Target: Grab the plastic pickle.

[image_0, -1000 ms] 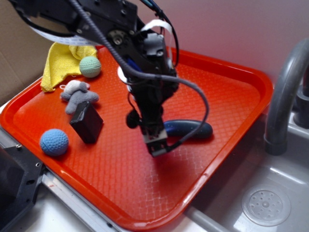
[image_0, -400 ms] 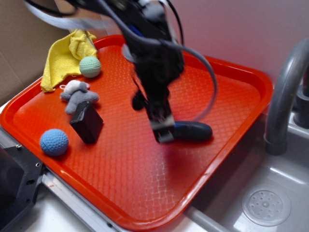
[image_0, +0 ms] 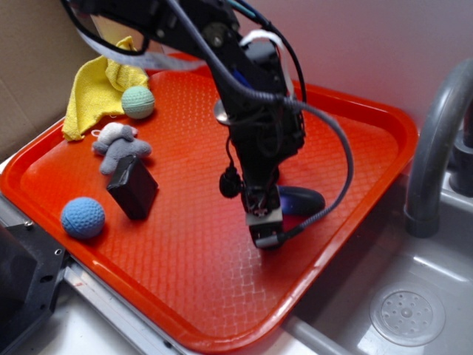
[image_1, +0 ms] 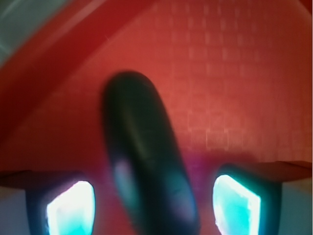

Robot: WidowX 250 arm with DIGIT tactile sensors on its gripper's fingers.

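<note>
The plastic pickle is a dark blue-green capsule lying on the orange tray, right of middle. The arm hides its left part in the exterior view. My gripper hangs straight down over the pickle's left end, low above the tray. In the wrist view the pickle lies lengthwise between my two fingers, with a gap on each side. My gripper is open and holds nothing.
A black angular block, a blue crochet ball, a grey plush toy, a green crochet ball and a yellow cloth sit on the tray's left half. A grey faucet and sink are at the right.
My gripper has moved right and toward the pickle, from beside its left end to straddling it. The pickle and the other things have not moved.
</note>
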